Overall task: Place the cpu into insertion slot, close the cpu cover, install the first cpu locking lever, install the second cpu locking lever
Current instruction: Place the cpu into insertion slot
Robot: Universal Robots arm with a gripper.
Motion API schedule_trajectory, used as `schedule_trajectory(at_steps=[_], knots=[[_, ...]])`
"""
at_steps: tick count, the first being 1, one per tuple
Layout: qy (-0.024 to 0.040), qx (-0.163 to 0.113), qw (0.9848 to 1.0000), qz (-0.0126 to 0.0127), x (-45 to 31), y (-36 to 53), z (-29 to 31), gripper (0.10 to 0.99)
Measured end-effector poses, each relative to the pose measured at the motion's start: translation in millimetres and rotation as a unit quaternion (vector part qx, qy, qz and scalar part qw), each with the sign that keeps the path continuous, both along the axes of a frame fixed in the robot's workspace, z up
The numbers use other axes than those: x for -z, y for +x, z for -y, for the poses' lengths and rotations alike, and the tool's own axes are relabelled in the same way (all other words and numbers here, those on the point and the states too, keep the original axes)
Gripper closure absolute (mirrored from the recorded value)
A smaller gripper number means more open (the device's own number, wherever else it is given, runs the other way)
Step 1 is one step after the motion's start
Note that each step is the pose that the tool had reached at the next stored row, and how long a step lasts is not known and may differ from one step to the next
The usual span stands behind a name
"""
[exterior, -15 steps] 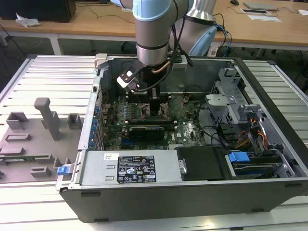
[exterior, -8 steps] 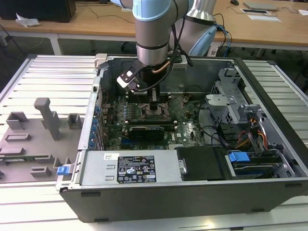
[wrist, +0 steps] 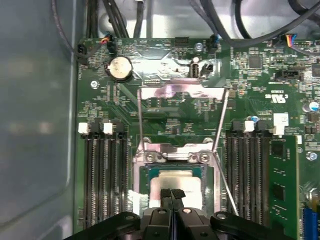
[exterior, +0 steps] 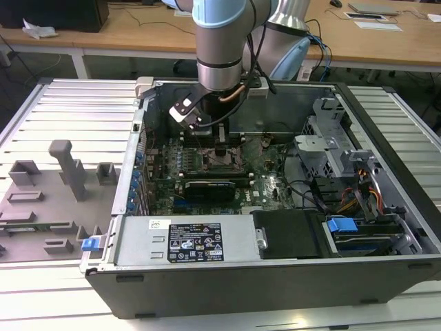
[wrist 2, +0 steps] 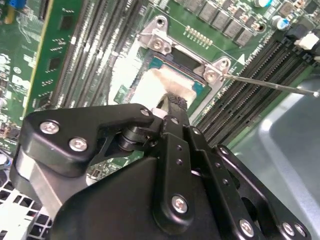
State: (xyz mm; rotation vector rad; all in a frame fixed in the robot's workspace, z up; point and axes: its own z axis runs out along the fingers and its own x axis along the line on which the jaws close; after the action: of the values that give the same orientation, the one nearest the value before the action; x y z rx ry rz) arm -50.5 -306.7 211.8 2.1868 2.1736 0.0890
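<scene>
Low over the insertion slot (wrist: 136,180), holding the gripper (wrist: 171,194) pinched together and empty at the cpu (wrist: 189,192) lying inside it, probably for pressing it level, with the cpu cover (wrist: 175,92) standing open, leaving access.

Coin battery (wrist: 120,67) on green motherboard (wrist: 250,100); memory slots (wrist: 102,175) (black, long); grey fixtures (exterior: 69,169) beside open case (exterior: 275,276).
</scene>
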Motion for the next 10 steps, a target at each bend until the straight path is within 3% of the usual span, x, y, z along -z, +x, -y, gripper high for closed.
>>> schedule_trajectory(at_steps=[1,2,5,6,9,10], knots=[[0.0,0.0,1.0,0.0,0.8,0.0,-3.6,0.98],[0.0001,0.0,1.0,0.0001,4.0,0.1,-4.2,0.98],[0.0001,0.0,1.0,0.0,4.3,0.0,-4.2,0.973],[0.0,0.0,1.0,0.0,4.4,0.0,-4.2,0.91],[0.0,0.0,1.0,0.0001,4.5,0.0,-4.2,0.91],[0.0001,0.0,1.0,0.0001,4.6,0.0,-4.2,0.839]])
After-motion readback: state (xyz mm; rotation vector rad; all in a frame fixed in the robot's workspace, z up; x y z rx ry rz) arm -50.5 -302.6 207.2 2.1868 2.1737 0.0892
